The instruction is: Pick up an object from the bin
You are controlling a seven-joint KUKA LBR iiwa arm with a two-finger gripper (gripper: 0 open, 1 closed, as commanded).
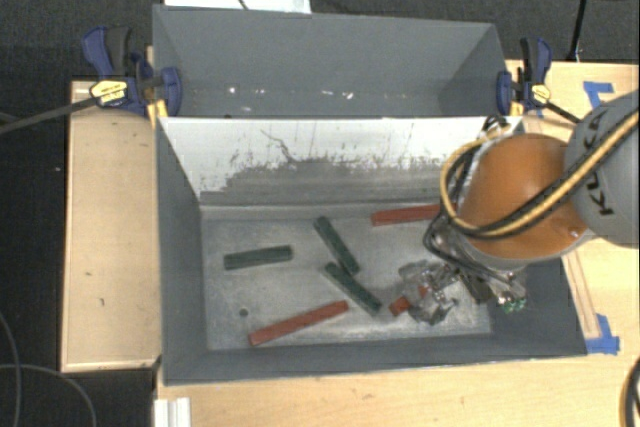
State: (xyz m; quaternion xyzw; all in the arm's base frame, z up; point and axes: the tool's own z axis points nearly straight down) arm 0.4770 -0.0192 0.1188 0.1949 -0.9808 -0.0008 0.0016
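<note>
The tool (430,301) is down at the floor of the grey bin (300,165), under the arm's round orange cover (515,200). Its metal parts are bunched together there, and I cannot tell whether it is spread or pressed together.

A short red piece (400,307) lies just beside the tool, on the side away from the arm, touching it or nearly so. Whether it is gripped cannot be told.

Next out from the tool on that same side is a slanted green stick (354,288), with one end close to the short red piece. A second green stick (336,244) lies a little farther from the tool, toward the back wall, and the two seem to meet end to end. Well away from the tool in the same direction is a dark green stick (258,258), lying apart from the others. A long red stick (298,323) lies farther out than the slanted green one and nearer the front wall. Behind the tool, toward the back wall, another red stick (403,214) runs partly under the orange cover.
</note>
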